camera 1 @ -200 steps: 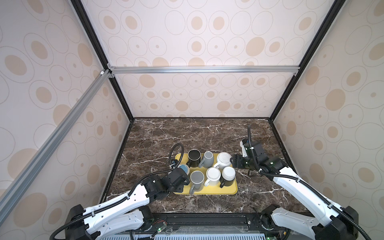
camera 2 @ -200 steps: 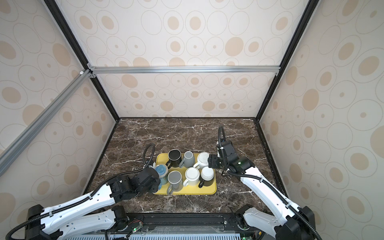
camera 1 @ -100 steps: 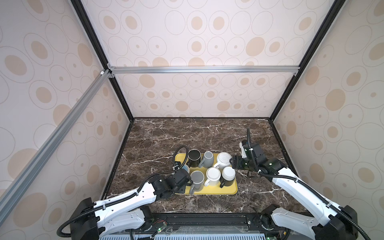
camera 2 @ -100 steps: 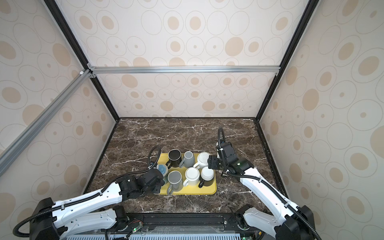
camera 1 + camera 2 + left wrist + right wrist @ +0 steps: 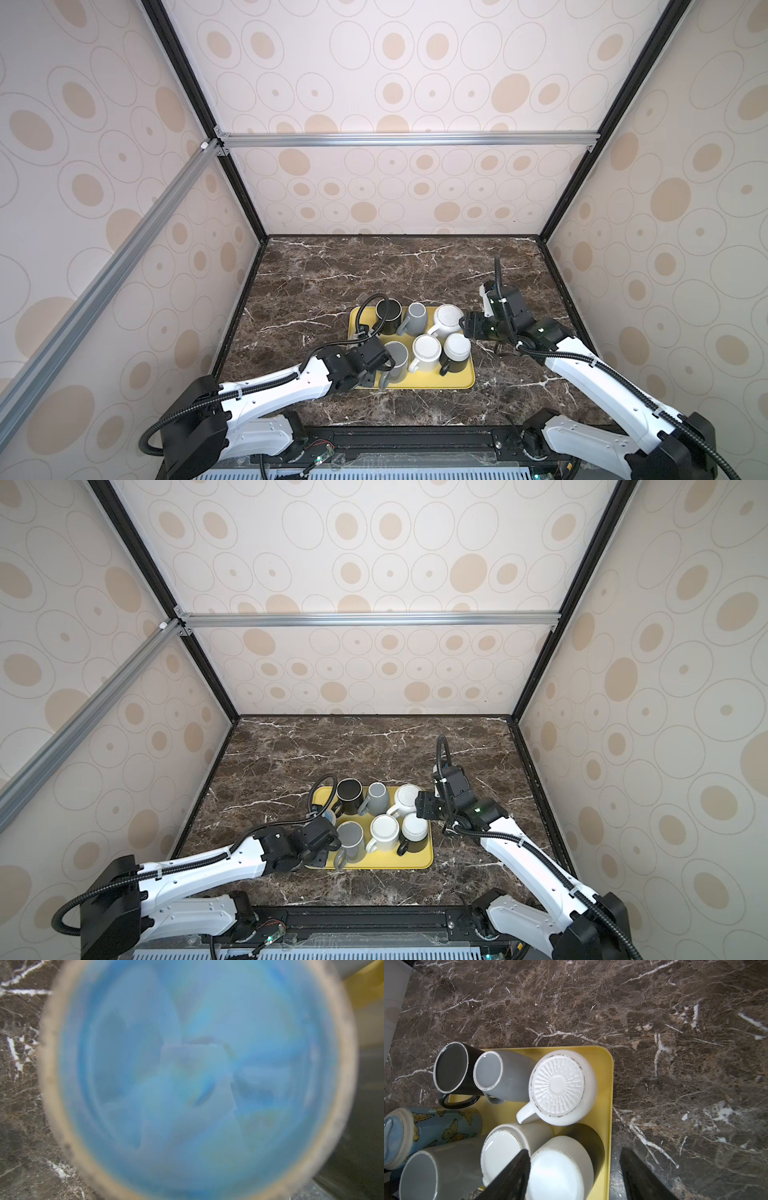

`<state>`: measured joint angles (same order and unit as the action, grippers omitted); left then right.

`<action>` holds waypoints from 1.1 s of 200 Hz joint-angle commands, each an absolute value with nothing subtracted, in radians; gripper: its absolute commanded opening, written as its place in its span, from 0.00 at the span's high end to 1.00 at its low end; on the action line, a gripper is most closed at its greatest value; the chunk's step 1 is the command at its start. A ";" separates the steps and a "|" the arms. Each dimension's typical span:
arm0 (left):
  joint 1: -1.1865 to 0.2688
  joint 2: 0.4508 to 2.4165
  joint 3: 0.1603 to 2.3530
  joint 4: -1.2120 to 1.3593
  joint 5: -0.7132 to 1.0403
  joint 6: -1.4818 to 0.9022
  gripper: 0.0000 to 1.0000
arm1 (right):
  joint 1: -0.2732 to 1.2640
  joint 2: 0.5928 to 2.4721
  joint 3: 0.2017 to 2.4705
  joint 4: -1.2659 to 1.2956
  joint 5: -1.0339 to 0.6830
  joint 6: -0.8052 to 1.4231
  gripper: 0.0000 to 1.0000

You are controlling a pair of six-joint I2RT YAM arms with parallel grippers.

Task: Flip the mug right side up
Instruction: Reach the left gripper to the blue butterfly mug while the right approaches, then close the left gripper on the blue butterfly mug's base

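Nearest the robot's base, the left gripper [image 5: 374, 360] lies low over the near left corner of the yellow tray [image 5: 432, 384], right at the blue butterfly mug [image 5: 446, 1126], which I take to be the mug to turn. Its unglazed foot ring and blue base fill the left wrist view head on. In the right wrist view its body seems tipped toward its side, base facing the left arm; whether it rests on the tray or is lifted I cannot tell. No finger shows around it in any view, so I cannot tell whether this hand is clamped on the mug or only set close to it. The glazed wall will likely be slick, so the grip should be firm and well down the body before any roll of the wrist. The grey mug [image 5: 397, 365] stands just beside it and the black mug [image 5: 388, 318] just beyond. It therefore seems wise to raise the blue mug clear and swing its mouth out over the bare marble table [image 5: 316, 307] on the left, then set it down flat on its foot ring. Farther off, the right gripper [image 5: 467, 326] hovers by the tray's far right corner, next to the white ribbed mug [image 5: 558, 1084], jaws apart and holding nothing; it should be kept out of the swing.
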<state>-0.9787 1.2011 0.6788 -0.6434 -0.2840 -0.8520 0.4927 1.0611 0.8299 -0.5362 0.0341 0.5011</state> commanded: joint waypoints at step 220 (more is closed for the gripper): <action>-0.925 1.204 0.725 -0.668 -0.365 -0.753 1.00 | 0.500 1.006 0.775 -0.530 0.081 0.519 0.30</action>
